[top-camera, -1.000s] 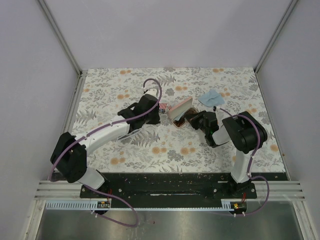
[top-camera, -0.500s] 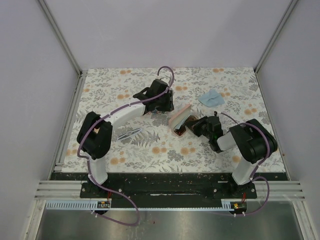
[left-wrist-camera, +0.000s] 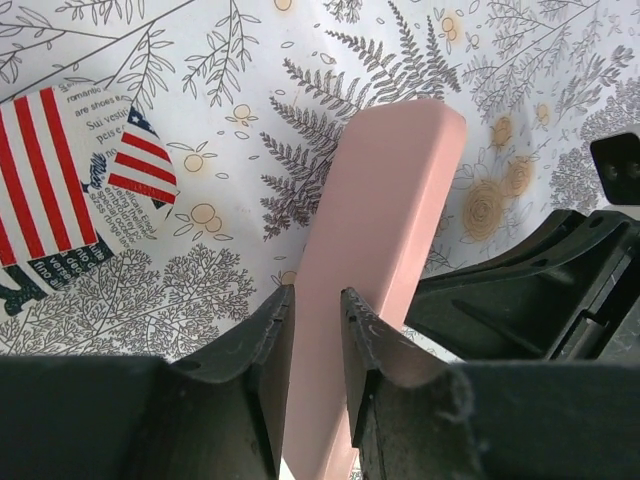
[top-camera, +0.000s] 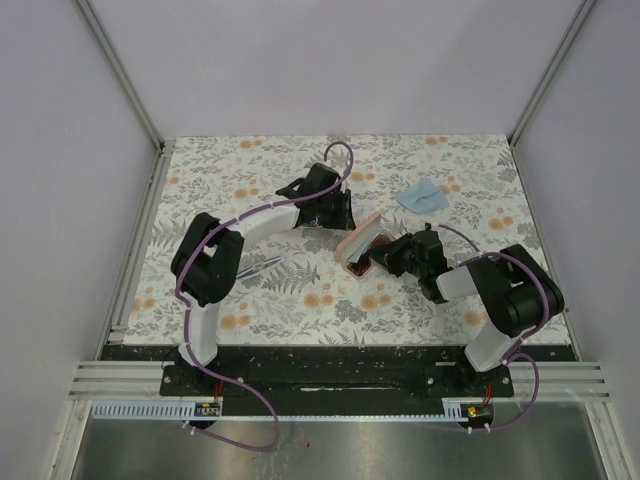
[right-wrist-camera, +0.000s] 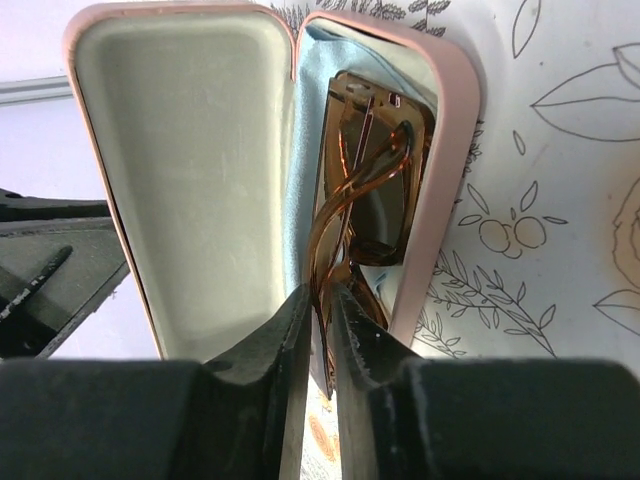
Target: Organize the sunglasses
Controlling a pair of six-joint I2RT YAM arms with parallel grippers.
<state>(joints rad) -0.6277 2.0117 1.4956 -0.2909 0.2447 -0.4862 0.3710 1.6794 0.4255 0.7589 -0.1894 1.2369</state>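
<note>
Straddling the sunglasses (right-wrist-camera: 368, 195): right tool (right-wrist-camera: 320, 300)

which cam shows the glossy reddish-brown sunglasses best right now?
Right wrist: the glossy reddish-brown sunglasses lie folded in the open pink oblong case, frame and temples clear. Top external shows only a dark sliver under the raised lid. Left wrist shows just the lid's outside; glasses hidden.

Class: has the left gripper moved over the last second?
Yes. The left gripper has shifted right, towards the blue cloth, which lies where it did.
</note>
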